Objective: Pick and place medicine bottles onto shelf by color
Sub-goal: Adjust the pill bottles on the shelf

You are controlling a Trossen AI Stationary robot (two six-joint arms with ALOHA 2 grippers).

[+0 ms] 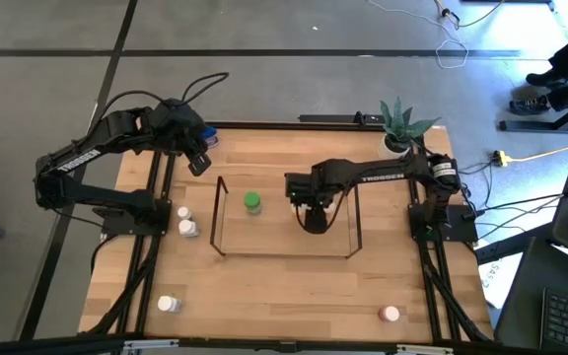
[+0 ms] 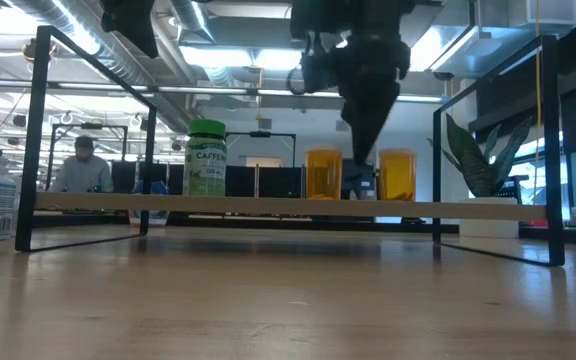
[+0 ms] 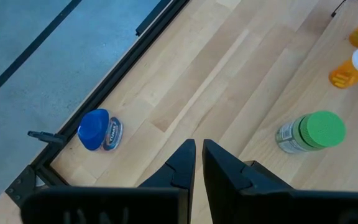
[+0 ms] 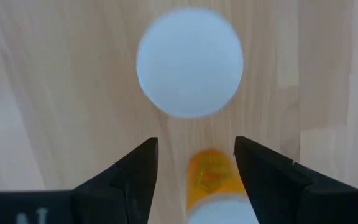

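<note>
A green-capped bottle [image 1: 252, 203] stands upright on the shelf [image 1: 284, 254], as the low view [image 2: 206, 158] shows. Two orange bottles [image 2: 323, 173] [image 2: 397, 175] stand on it too. My right gripper [image 1: 314, 215] points down over the shelf, open. In the right wrist view [image 4: 194, 165] an orange bottle [image 4: 211, 177] shows between its fingers with a gap on each side. A white cap [image 4: 189, 62] lies just beyond. My left gripper [image 3: 197, 155] is shut and empty above the table's far left. A blue-capped bottle [image 3: 99, 129] stands upright by the table's edge.
Two white-capped bottles [image 1: 185, 221] stand left of the shelf. Another [image 1: 169, 304] is near the front left, and a pink-capped one [image 1: 390, 314] near the front right. A potted plant [image 1: 402, 126] stands at the back right. The shelf's wire uprights [image 2: 33, 140] stand left of it.
</note>
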